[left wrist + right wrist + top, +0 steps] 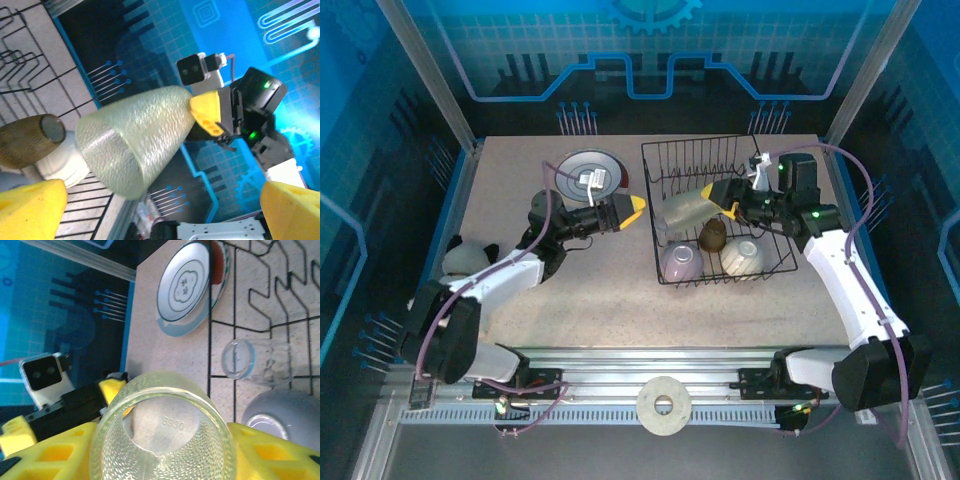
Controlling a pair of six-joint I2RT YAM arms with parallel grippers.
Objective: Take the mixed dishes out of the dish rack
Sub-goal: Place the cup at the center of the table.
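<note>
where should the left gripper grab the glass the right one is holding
Probably the free wide end, near the rim, coming in from the left. The glass lies on its side over the rack, its narrow base clamped in the right gripper, and it flares toward the open left gripper, so only that end is bare.

The rack [730,277] stood on the right half of the table [520,210], with the plates [582,165] just left of its far corner. Inside, a left bowl [680,262] and a right bowl [742,257] sat at the near side, the cup [713,236] behind and between them. The glass [682,210] hung sideways over the left bowl.
</note>
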